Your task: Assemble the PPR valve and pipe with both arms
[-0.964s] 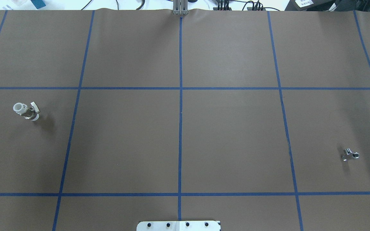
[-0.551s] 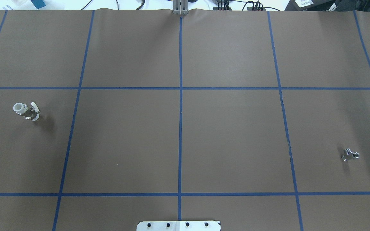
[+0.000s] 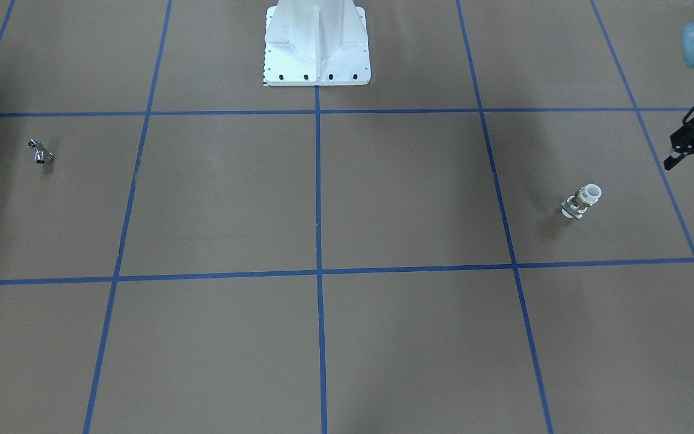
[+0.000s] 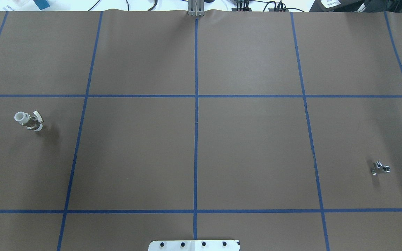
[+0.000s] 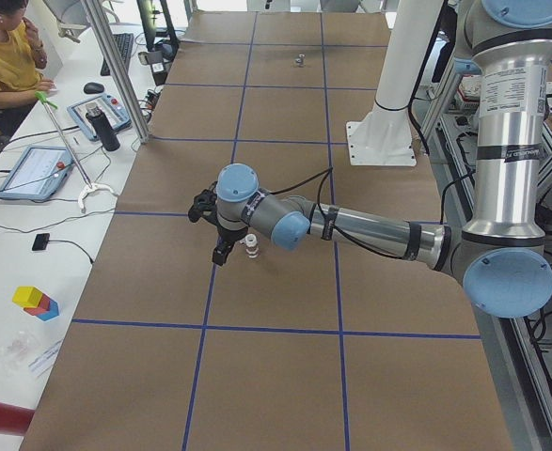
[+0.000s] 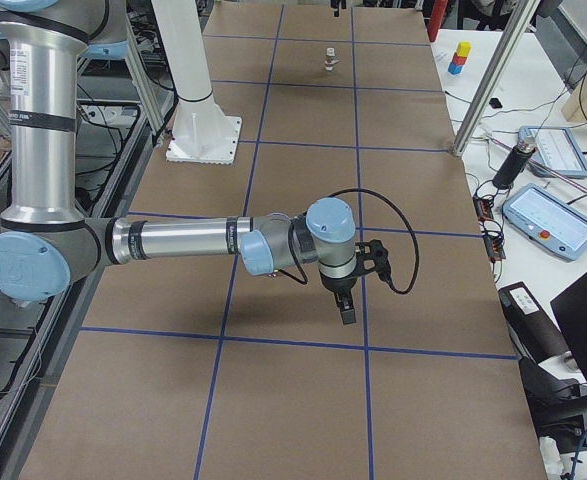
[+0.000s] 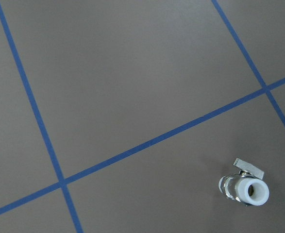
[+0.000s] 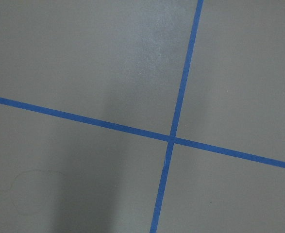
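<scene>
Plainly, the assembly is barely begun: neither part is picked up, and the two lie well apart. The PPR valve (image 4: 29, 121) appears to stand on end on the brown surface (image 4: 250, 150) at the robot's left side, white ring end uppermost. The pipe (image 4: 380, 168) lies free far off at the right side.

The left tool (image 3: 693, 169) hovers near the valve without touching it, its fingers spread and holding nothing. Its wrist camera shows the valve low in the corner, so I judge it is not yet lined up.

The right tool (image 6: 348, 305) hangs over the surface in the side view only. I cannot tell whether it is open or closed. Its wrist camera shows only bare surface and crossing blue tape lines (image 8: 171, 138), with no pipe.

Both grasps, the bringing together and the joining all remain to be done.
</scene>
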`<state>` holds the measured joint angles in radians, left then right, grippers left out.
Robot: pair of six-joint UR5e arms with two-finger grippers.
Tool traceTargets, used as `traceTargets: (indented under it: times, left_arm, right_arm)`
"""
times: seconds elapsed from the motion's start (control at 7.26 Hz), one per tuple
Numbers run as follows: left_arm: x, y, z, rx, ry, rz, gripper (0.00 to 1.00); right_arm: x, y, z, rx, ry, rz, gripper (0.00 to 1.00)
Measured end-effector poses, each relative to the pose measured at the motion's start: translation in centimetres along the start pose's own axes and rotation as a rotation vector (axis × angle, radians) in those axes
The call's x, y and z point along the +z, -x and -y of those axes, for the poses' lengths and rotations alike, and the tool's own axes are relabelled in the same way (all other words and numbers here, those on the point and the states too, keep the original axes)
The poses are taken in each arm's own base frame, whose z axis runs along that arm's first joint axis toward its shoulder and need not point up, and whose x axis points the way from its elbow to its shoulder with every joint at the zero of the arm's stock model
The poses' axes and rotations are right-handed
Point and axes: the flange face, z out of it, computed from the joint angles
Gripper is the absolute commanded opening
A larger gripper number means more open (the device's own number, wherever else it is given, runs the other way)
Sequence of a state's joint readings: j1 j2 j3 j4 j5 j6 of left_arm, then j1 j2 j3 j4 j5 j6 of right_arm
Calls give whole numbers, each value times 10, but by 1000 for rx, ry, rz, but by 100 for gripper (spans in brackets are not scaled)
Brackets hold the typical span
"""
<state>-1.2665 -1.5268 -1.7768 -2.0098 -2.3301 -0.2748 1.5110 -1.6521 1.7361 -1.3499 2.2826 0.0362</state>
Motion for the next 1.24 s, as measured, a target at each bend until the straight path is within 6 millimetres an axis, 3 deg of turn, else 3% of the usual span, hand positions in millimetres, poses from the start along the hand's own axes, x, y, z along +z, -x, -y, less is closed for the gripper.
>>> traceTargets:
  times: [0.28, 0.55, 0.96, 1.1, 1.24]
  left_arm:
    - [55, -56, -4, -28, 23, 16, 100]
    - [93, -100, -9, -25, 38, 30, 94]
    - [110, -109, -13, -4, 55, 39, 94]
    - [113, -108, -14, 5, 59, 41, 87]
    - [115, -106, -14, 11, 63, 44, 63]
  right_arm:
    - [1, 0, 0, -1, 2, 1, 100]
    - [1, 0, 0, -1, 3, 0, 100]
    - [1, 0, 0, 1, 3, 0, 100]
    - [1, 0, 0, 1, 3, 0, 100]
    - [2, 0, 0, 1, 3, 0, 100]
